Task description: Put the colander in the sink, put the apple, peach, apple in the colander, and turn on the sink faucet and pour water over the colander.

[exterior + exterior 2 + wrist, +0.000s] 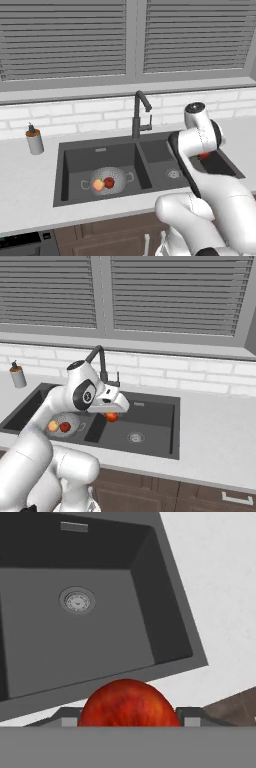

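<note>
The silvery colander (107, 180) (67, 425) sits in the left basin of the dark sink (75, 160) (155, 406). Inside it lie the pale peach (98, 185) (53, 426) and a red apple (109, 182) (65, 427). My gripper (112, 413) (127, 714) is shut on a second red apple (203, 155) (112, 416) (127, 704), held in the air over the near part of the right basin. The faucet (137, 112) (102, 363) stands behind the divider. No water stream is in view.
A grey soap dispenser (34, 140) (17, 376) stands on the counter left of the sink. The right basin's steel drain (77, 600) (135, 437) lies beyond the held apple. White counter (225, 587) runs to the right. Window blinds are behind.
</note>
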### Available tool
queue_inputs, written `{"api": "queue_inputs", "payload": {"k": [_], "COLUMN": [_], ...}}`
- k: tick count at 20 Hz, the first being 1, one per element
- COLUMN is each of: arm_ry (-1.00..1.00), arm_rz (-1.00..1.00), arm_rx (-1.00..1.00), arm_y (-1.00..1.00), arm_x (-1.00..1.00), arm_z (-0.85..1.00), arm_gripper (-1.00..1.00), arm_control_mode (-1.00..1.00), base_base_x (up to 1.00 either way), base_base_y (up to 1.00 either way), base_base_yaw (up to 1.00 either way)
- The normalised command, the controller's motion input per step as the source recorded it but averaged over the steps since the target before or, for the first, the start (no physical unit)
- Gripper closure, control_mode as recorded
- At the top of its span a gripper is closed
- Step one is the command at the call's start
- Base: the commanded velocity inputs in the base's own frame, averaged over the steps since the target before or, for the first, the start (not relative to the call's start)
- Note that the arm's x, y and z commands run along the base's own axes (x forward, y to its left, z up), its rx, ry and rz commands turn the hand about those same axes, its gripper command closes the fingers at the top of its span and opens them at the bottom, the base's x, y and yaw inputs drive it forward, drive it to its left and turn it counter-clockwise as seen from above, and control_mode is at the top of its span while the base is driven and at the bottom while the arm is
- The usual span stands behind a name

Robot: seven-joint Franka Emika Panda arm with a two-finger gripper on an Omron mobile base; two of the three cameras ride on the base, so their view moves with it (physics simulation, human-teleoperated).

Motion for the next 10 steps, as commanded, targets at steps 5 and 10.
{"api": "queue_inputs", "payload": {"k": [5, 10], "arm_ry": [0.0, 0.0], "arm_rz": [0.0, 0.01], "arm_rx": [0.06, 0.01], "arm_y": [1.0, 1.0], "arm_x": [0.0, 0.03], "arm_z": [0.0, 0.0], "arm_gripper": [1.0, 1.0], "arm_control_mode": [-1.0, -1.0], "base_base_x": [0.0, 0.0], "base_base_y": [0.0, 0.0], "base_base_yaw": [0.0, 0.0]}}
